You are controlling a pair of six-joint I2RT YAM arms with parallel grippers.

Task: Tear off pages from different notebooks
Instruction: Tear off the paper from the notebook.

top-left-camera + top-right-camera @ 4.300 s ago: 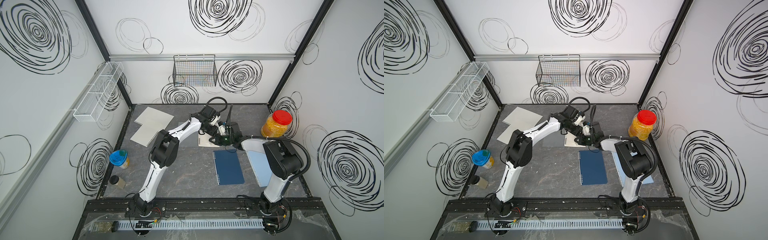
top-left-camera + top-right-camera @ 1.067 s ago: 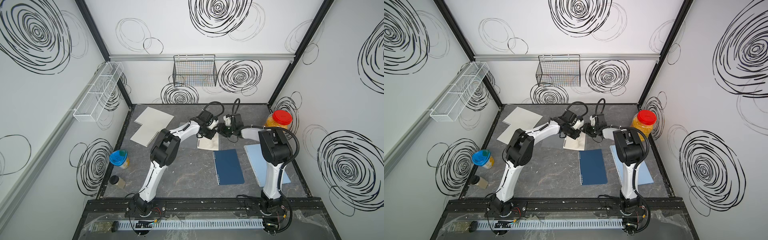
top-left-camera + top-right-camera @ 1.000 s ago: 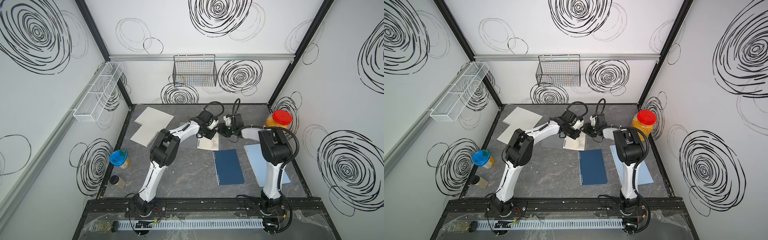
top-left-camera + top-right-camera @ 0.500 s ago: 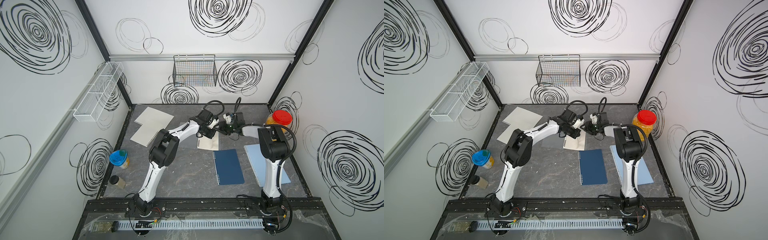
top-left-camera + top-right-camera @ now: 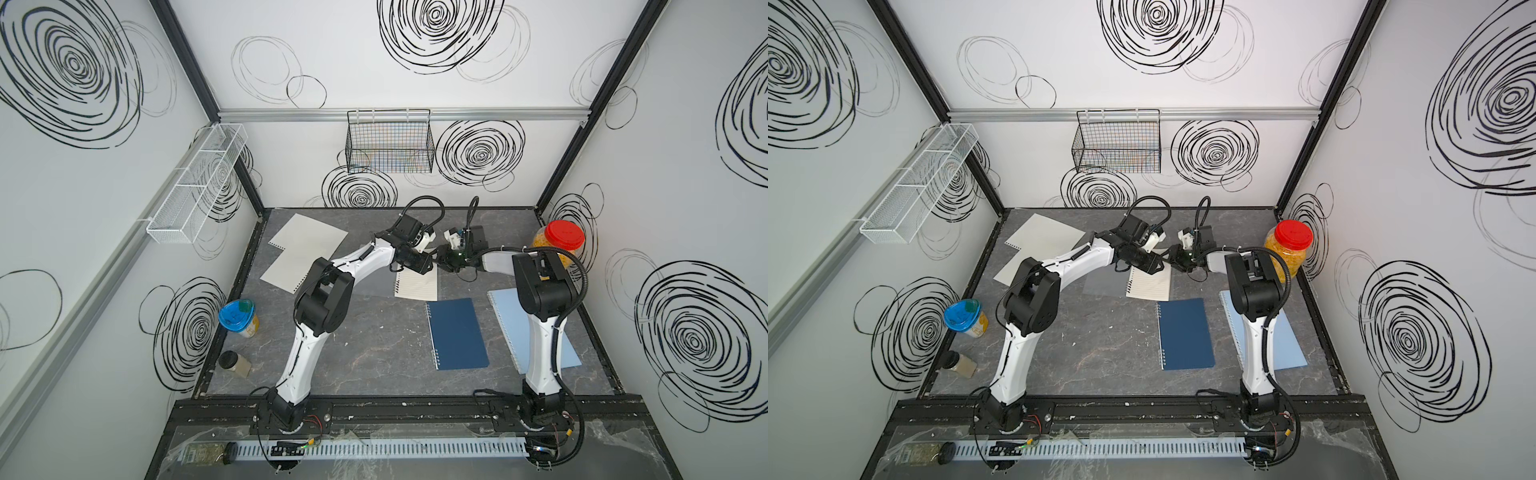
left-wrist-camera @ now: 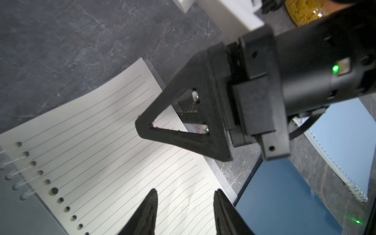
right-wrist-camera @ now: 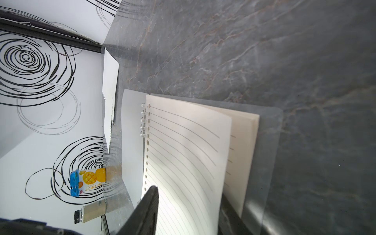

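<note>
Where the left gripper (image 6: 185, 196) hangs: over the cream lined top page (image 6: 105, 154), jaws apart with nothing between them; bare paper shows in the gap.
How the right gripper (image 7: 188, 197) stands: jaws wide apart, straddling the free edge of the same page. One black triangular finger (image 6: 183, 139) lies over its far corner. Whether the tips touch the paper cannot be told.
Page: bowed up off the stack of the wire-spiral notebook with a frosted clear cover (image 7: 270, 146); clear loops pass through only some of its punched holes.
Open notebook's place: far middle of the grey marbled table (image 5: 374, 353), under both grippers.
Other notebooks: dark navy-covered spiral notebook (image 5: 457, 332), shut, lies nearer the robot. The light blue-covered notebook (image 5: 503, 316) beside it is partly hidden by the right arm.
Loose paper: two cream sheets (image 5: 307, 239) overlap at the far left.
Containers: clear jar with red lid (image 5: 563, 239) holds yellow-orange pieces. The blue-lidded yellow cup (image 5: 239, 318) is shut, contents unseen. The small dark-capped bottle (image 5: 235, 365) stands upright, beige inside.
Wall fixtures: black wire basket (image 5: 390, 143) and white mesh tray (image 5: 195, 187), contents not made out.
</note>
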